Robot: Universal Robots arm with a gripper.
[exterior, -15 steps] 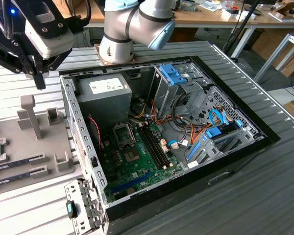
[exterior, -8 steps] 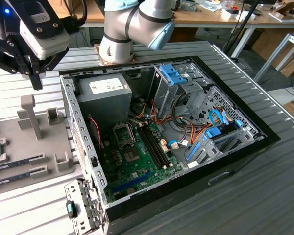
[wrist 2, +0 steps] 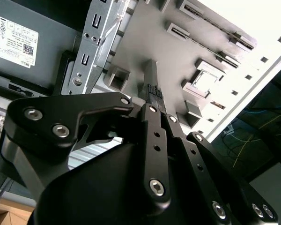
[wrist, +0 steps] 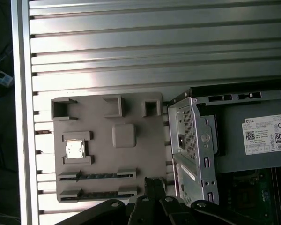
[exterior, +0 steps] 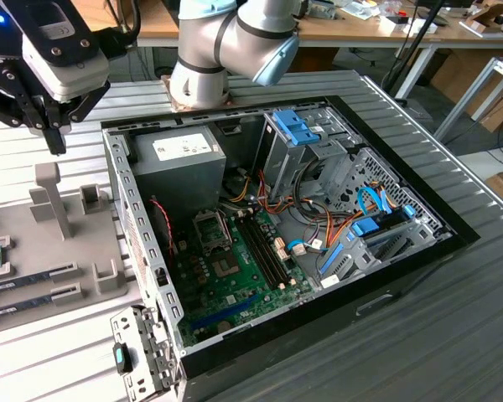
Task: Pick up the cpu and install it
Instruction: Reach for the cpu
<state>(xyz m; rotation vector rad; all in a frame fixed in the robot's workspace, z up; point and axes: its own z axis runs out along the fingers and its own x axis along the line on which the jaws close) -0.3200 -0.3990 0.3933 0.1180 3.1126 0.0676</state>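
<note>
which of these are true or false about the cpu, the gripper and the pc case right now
1. The small square silver cpu sits in the grey fixture tray. True.
2. The black gripper holds the cpu. False: it hangs empty and shut above the tray.
3. The open metal computer case lies at the exterior view's right of the tray. True.
4. The tray's two long slots are empty. False: dark memory sticks lie in them.

Ribbed metal bench [exterior: 453, 335] w/ wooden desks [exterior: 352, 35] behind — pale floor [exterior: 486, 155] at the exterior view's right.
</note>
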